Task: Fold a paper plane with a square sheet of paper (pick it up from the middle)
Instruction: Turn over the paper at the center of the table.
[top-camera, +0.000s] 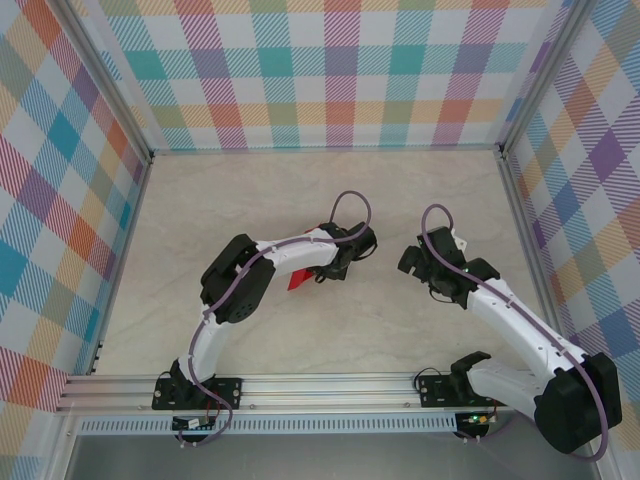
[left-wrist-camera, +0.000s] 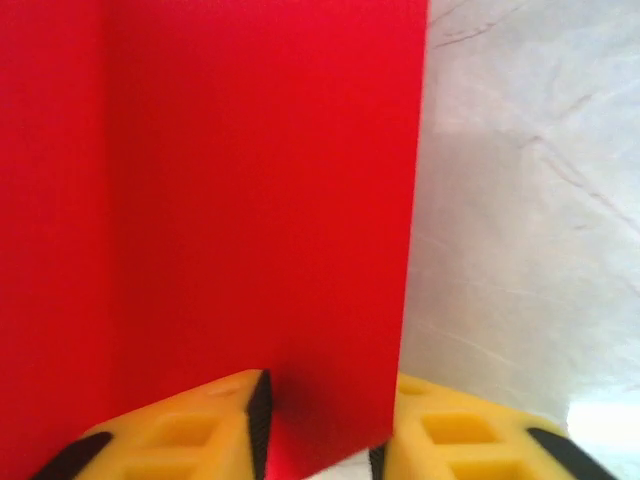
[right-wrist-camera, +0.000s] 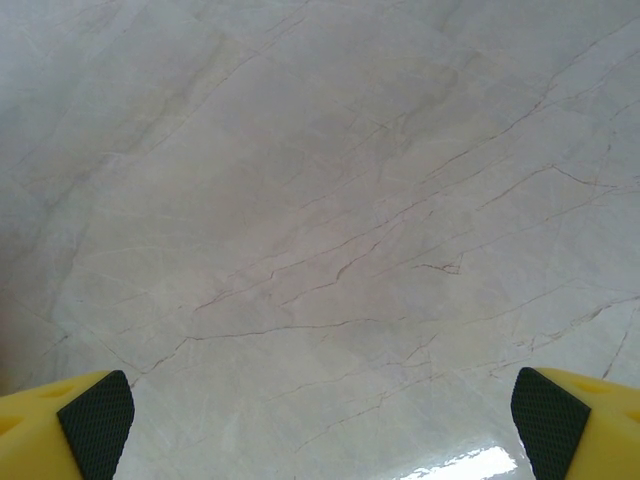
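- The red sheet of paper (top-camera: 299, 279) is seen near the middle of the table (top-camera: 250, 190), a little toward its left and near edges. It is mostly hidden under the left arm's wrist.
- In the left wrist view the sheet (left-wrist-camera: 250, 200) is propped up on the pale marbled tabletop (left-wrist-camera: 520, 250). One straight edge is shown on the right, and a straight line crosses the sheet, with a brighter strip to its left.
- The left gripper (left-wrist-camera: 320, 445) is set right at the sheet. Its yellow fingers (left-wrist-camera: 180, 435) are parted by a moderate gap, and the sheet's near edge is seen within that gap. No pinch on the paper is made out.
- The right gripper (right-wrist-camera: 320, 420) is held over bare tabletop (right-wrist-camera: 320, 200), toward the right edge and well apart from the sheet. Its jaws are spread wide and nothing is held between its fingertips (right-wrist-camera: 95, 420).
- In the top view the two grippers (top-camera: 335, 266) (top-camera: 422, 264) are turned toward each other across the middle of the table.
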